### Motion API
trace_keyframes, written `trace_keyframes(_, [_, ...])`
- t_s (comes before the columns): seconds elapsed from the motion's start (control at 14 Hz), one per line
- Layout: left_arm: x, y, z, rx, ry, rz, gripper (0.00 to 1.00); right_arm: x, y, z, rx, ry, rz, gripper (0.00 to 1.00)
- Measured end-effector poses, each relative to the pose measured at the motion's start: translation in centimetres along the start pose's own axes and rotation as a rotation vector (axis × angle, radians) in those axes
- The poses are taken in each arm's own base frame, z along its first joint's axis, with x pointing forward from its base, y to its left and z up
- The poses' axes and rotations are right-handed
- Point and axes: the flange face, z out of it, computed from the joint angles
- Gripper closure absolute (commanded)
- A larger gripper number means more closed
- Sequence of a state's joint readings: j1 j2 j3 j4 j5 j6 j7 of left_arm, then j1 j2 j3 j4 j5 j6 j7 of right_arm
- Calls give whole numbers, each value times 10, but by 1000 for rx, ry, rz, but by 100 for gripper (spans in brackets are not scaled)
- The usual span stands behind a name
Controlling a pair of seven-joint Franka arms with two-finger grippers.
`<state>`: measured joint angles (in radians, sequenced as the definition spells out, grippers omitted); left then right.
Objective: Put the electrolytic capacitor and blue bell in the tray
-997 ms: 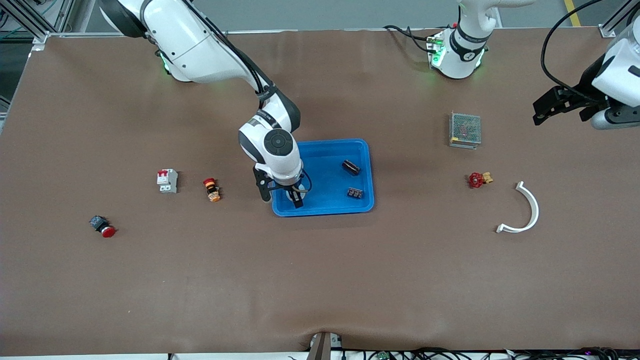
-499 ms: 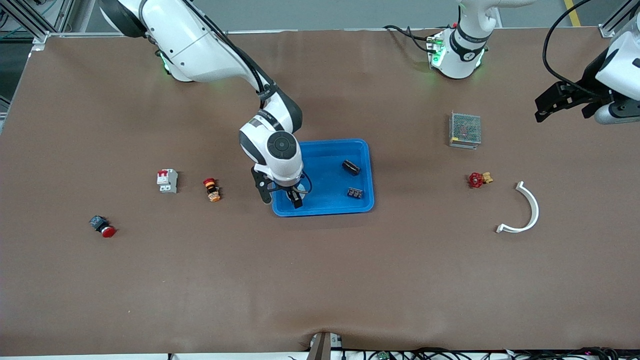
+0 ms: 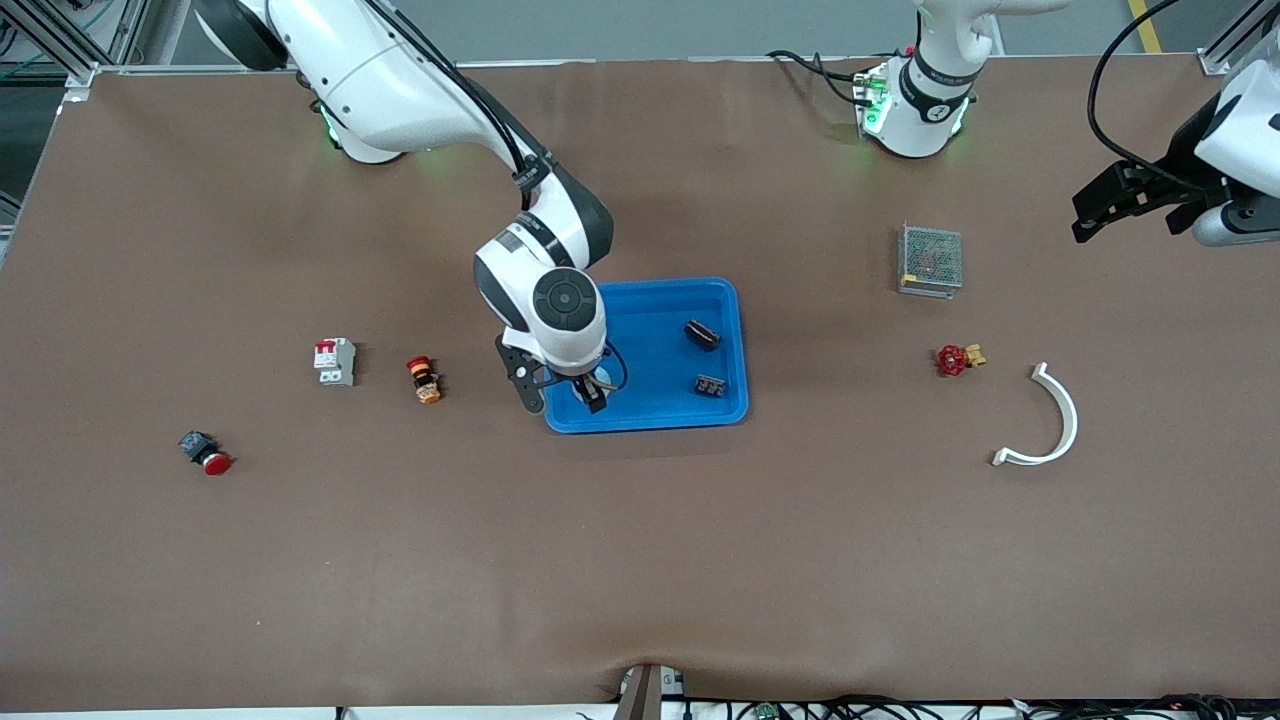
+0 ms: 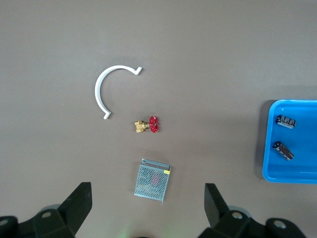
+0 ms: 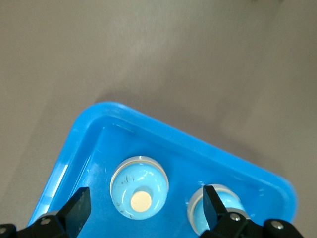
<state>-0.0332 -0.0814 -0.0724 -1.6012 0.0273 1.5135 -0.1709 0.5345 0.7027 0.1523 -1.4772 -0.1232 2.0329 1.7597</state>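
- Right gripper point(image 3: 570, 392), fingers spread, gripping nothing, above blue bell point(image 5: 139, 186) lying in tray point(image 3: 665, 416).
- Left gripper point(image 3: 1125, 205), fingers spread, empty, waiting at mesh box's point(image 3: 930, 259) three o'clock.

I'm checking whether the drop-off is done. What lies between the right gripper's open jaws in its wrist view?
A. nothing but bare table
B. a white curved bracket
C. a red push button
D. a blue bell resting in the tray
D: the right gripper stands open over the tray, with a blue bell on the tray's floor between its jaws.
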Motion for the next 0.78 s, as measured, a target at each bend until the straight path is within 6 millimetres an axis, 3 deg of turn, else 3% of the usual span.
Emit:
trace_keyframes(0.21, [-3, 0, -4, 0, 1, 0, 0, 41, 4, -39, -22, 3, -193, 0])
trace_keyframes(0.43, [-4, -1, -6, 0, 6, 0, 0, 117, 12, -66, -29, -8, -372, 0])
trace_keyframes(0.78, [-4, -1, -13, -3, 20, 0, 0, 263, 38, -58, -40, -50, -576, 0])
